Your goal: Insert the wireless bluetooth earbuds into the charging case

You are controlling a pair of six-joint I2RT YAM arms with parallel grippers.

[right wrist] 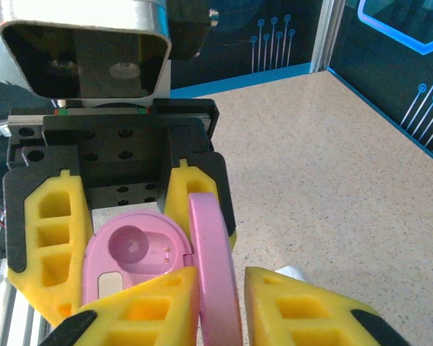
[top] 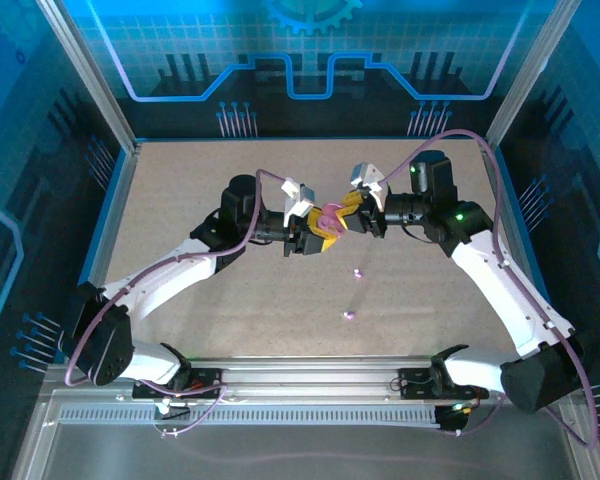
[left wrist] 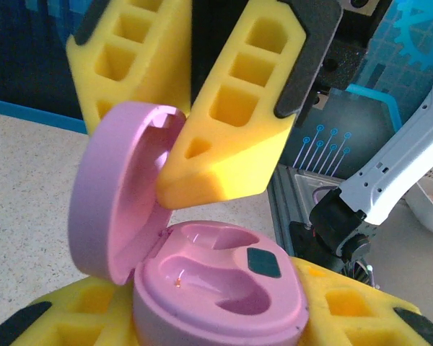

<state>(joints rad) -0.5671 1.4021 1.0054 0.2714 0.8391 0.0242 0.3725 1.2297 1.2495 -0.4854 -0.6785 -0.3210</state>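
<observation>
Left gripper (top: 320,238) clamps the pink charging case (left wrist: 216,288) base. Right gripper (right wrist: 220,306) straddles its raised lid (left wrist: 115,209); grip unclear. Two earbuds (top: 357,271) lie apart from the case.

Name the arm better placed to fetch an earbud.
Probably right. The left pincer grips the open charging case; the right pincer merely straddles its lid, with the earbuds lying nearby.

Left arm (top: 180,265): base at 7 o'clock, elbow raised near 8, forearm running in to the centre of the desk (top: 230,330). Left jaws point to 3 o'clock.
Right arm (top: 490,270): base at 5 o'clock, elbow near 4. Right jaws point to 9 o'clock.
Tips meet, held off the desk.
Left fingers (right wrist: 49,238) clamp the case (left wrist: 216,288) on both sides.
Right fingers (left wrist: 231,122) straddle its lid (right wrist: 213,267), set narrow. Whether they grip is unclear.
</observation>
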